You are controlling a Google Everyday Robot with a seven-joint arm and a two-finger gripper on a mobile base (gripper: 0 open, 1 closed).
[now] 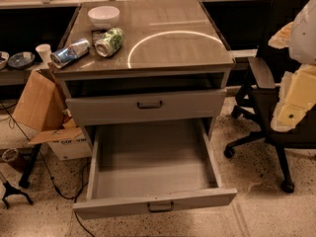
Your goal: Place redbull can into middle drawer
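Note:
The redbull can (70, 52), silver and blue, lies on its side near the left front corner of the cabinet top (168, 38). The middle drawer (153, 167) is pulled fully out below a closed grey drawer front (148, 105), and its flat tray shows nothing inside. My gripper (289, 113) is at the right edge of the view, a pale cream shape in front of the office chair. It is well to the right of the cabinet and far from the can.
A green-and-white can (109, 41) lies on its side right beside the redbull can. A white bowl (103, 15) stands behind them. A black office chair (276, 107) stands to the right. Cardboard boxes (39, 107) and cables are on the floor at the left.

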